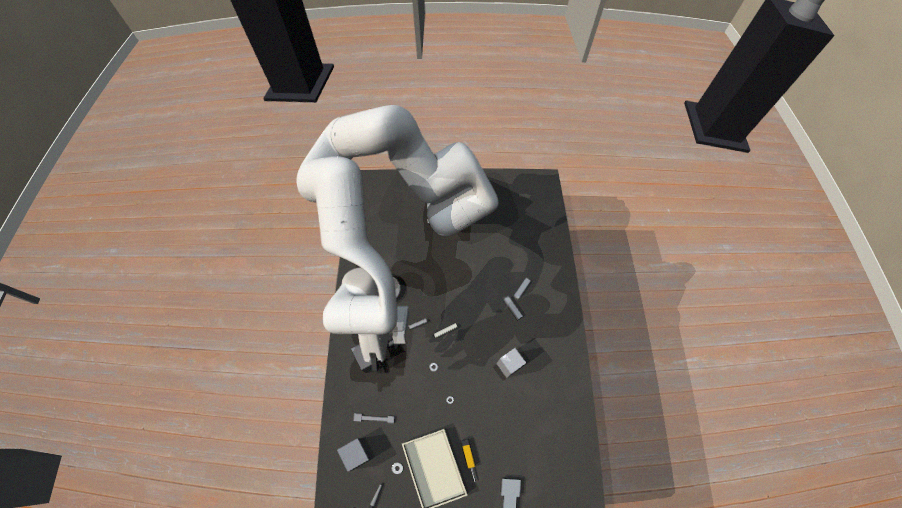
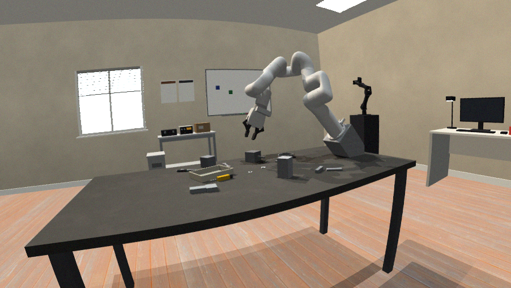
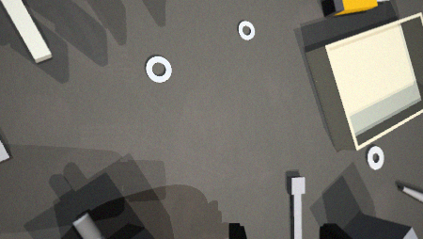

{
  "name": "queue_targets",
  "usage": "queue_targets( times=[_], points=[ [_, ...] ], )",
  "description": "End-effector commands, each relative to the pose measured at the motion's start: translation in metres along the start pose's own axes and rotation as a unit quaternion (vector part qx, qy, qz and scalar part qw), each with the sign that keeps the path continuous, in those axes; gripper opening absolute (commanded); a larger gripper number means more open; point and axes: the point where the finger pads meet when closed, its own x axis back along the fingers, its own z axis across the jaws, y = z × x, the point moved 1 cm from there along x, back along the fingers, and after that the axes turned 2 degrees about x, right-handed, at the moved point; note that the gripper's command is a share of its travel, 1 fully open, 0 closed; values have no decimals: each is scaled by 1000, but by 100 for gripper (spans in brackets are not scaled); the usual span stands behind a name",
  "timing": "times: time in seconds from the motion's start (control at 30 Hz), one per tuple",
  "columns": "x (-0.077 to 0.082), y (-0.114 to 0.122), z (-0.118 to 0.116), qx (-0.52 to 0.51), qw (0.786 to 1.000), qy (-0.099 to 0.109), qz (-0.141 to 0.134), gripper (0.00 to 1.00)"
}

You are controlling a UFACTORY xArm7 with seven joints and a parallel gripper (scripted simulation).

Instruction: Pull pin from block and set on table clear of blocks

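The pin's block (image 2: 252, 156) is a dark grey cube on the far left part of the table. The pin (image 2: 261, 156) sticks out sideways from its right face. In the top view the block (image 1: 361, 355) is mostly hidden under my wrist. In the wrist view the pin (image 3: 87, 226) shows as a pale stub at the bottom left, in shadow. My gripper (image 2: 252, 134) hangs in the air well above the block, with its fingers partly apart and nothing between them. Its dark fingertips just show at the bottom edge of the wrist view.
A taller grey block (image 2: 285, 166) stands mid-table and another block (image 1: 353, 453) stands near the cream tray (image 1: 434, 466). A bolt (image 3: 297, 207), several washers (image 3: 158, 69), a yellow tool (image 1: 468, 454) and short bars (image 1: 513, 307) lie scattered about.
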Motion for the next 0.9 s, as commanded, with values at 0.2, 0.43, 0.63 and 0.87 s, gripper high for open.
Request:
queue_targets(
  times=[0.2,0.43,0.63,0.87],
  points=[
    [9,1,-3,26,999,-18,-7,43],
    [12,-4,0,42,999,-16,-1,43],
    [13,-11,4,58,998,-13,7,43],
    [15,-16,7,70,997,-11,15,43]
  ],
)
